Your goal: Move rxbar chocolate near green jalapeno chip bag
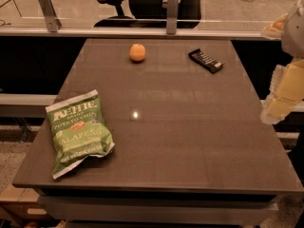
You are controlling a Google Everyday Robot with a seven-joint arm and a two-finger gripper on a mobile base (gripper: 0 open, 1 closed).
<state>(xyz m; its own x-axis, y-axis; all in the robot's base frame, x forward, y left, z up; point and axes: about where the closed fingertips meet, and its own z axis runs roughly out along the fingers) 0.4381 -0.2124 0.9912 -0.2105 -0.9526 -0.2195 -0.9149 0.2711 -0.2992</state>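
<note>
The rxbar chocolate (205,60) is a small flat black bar with white lettering, lying at the far right of the dark table (180,141). The green jalapeno chip bag (79,131) lies flat near the front left corner, far from the bar. My gripper (281,99) hangs with the pale arm at the right edge of the view, beyond the table's right side. It is to the right of the bar and nearer the front, apart from it and touching nothing.
A round orange fruit (137,52) sits at the far middle of the table, left of the bar. Behind the table run a rail with metal posts (172,6) and an office chair (142,4). The table's front edge is close to the camera.
</note>
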